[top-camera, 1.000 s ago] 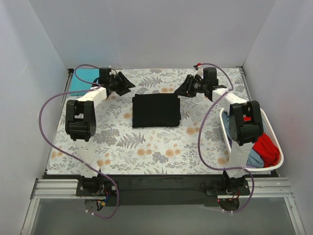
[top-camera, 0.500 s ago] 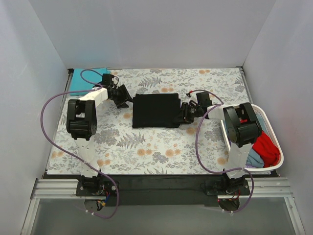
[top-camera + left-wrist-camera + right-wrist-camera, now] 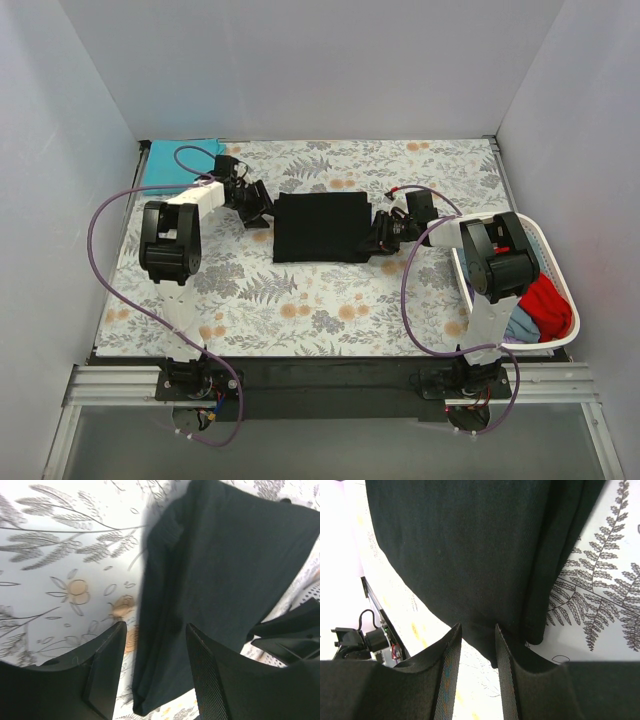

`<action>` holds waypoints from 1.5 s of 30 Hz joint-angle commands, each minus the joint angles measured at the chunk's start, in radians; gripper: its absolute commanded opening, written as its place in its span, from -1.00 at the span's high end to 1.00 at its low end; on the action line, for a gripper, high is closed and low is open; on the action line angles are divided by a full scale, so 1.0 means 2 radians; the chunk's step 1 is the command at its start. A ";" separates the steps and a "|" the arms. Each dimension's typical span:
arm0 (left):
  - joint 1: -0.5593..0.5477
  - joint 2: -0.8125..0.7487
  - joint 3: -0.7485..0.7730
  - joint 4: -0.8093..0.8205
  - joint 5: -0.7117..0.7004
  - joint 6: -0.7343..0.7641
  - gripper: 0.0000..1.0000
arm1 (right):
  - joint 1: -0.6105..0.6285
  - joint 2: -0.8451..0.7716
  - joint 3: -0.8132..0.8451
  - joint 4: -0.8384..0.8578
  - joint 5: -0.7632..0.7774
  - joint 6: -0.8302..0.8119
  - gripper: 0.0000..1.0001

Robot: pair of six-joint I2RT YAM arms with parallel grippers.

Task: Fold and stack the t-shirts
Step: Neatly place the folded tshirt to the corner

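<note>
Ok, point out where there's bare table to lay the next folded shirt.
Free: table covering between the black shirt and the arm bases, and the strip behind that shirt. Crowded: its two sides, at the left gripper and right gripper; the teal shirt fills the far-left corner.

**Lighting and image quality in three views**

Overhead view: the light is bright, even and diffuse. The plain white enclosure walls (image 3: 320, 60) show no glare, and only short, soft shadows fall on the floral-patterned table covering (image 3: 300, 300). The folded black cloth t-shirt (image 3: 320, 227) renders as a near-featureless dark patch, its folds barely readable.

Left wrist view: the covering is washed out and its print is soft. The shirt's left edge is smeared by blur, with a grey shadow beside it.

Right wrist view: this is the sharpest picture. The fern print and the cloth weave are crisp, but the left margin is overexposed to pinkish white.
</note>
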 commanded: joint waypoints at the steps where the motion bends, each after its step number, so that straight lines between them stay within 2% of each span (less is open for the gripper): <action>1: -0.003 0.003 -0.015 0.011 0.033 0.000 0.00 | -0.005 -0.003 -0.003 -0.010 0.016 -0.021 0.19; 7: -0.003 0.009 -0.018 0.008 0.029 0.007 0.00 | -0.005 -0.001 -0.001 -0.010 0.016 -0.022 0.19; 13: -0.020 0.020 0.000 -0.036 -0.068 0.016 0.01 | -0.005 0.001 0.003 -0.010 0.014 -0.022 0.20; 23: -0.061 0.052 0.030 -0.065 -0.131 0.008 0.14 | -0.005 0.000 0.007 -0.010 0.010 -0.020 0.20; 26: -0.063 0.050 0.035 -0.065 -0.141 0.006 0.31 | -0.005 -0.007 -0.002 -0.011 0.012 -0.024 0.20; 30: -0.066 0.049 0.058 -0.088 -0.169 0.009 0.78 | -0.005 -0.019 -0.010 -0.011 0.010 -0.025 0.20; 31: -0.069 0.051 0.078 -0.096 -0.179 0.010 1.00 | -0.005 -0.022 -0.010 -0.011 0.010 -0.024 0.20; 37: -0.069 0.059 0.142 -0.154 -0.286 0.020 1.00 | -0.003 -0.064 -0.005 -0.019 0.023 -0.010 0.15; 41: -0.069 0.076 0.217 -0.197 -0.335 0.054 1.00 | 0.001 -0.094 -0.002 -0.037 0.036 -0.011 0.13; 43: -0.066 0.111 0.291 -0.217 -0.364 0.074 1.00 | 0.008 -0.115 -0.008 -0.049 0.042 -0.015 0.13; 44: -0.065 0.111 0.291 -0.223 -0.381 0.079 1.00 | 0.008 -0.115 -0.008 -0.052 0.044 -0.017 0.13; 45: -0.062 0.125 0.327 -0.230 -0.389 0.085 1.00 | 0.015 -0.127 -0.015 -0.052 0.048 -0.019 0.13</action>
